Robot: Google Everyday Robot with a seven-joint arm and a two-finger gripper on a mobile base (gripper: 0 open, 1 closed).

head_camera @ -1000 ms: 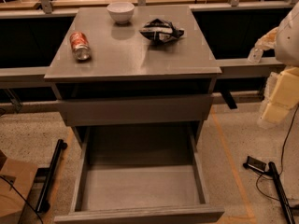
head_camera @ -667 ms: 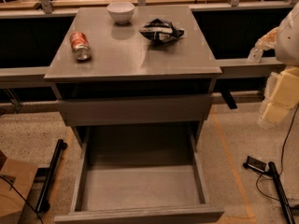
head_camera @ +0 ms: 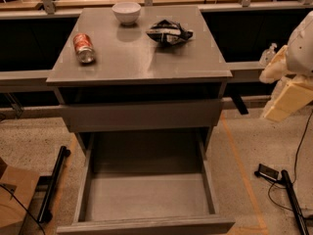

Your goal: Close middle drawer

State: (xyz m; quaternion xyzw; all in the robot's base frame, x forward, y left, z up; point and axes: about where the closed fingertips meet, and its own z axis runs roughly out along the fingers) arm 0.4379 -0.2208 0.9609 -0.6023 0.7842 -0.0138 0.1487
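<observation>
The middle drawer [head_camera: 146, 199] is pulled far out of the grey cabinet toward the camera. It is a long shallow grey tray, empty inside, and its low plain front panel [head_camera: 146, 225] lies at the bottom edge of the view. Above it sits the taller-fronted grey drawer [head_camera: 142, 114], with a dark gap under the cabinet top. The lowest front is hidden under the open tray. My gripper [head_camera: 279, 84], cream-coloured below a white arm shell, hangs at the right edge, level with the cabinet top, well to the right of the drawer and touching nothing.
On the cabinet top [head_camera: 137, 58] lie a red can [head_camera: 83, 47] on its side, a white bowl [head_camera: 126, 11] and a crumpled dark chip bag [head_camera: 169, 32]. A black bar [head_camera: 53, 185] lies on the floor at left, and cables with a black device [head_camera: 269, 172] at right.
</observation>
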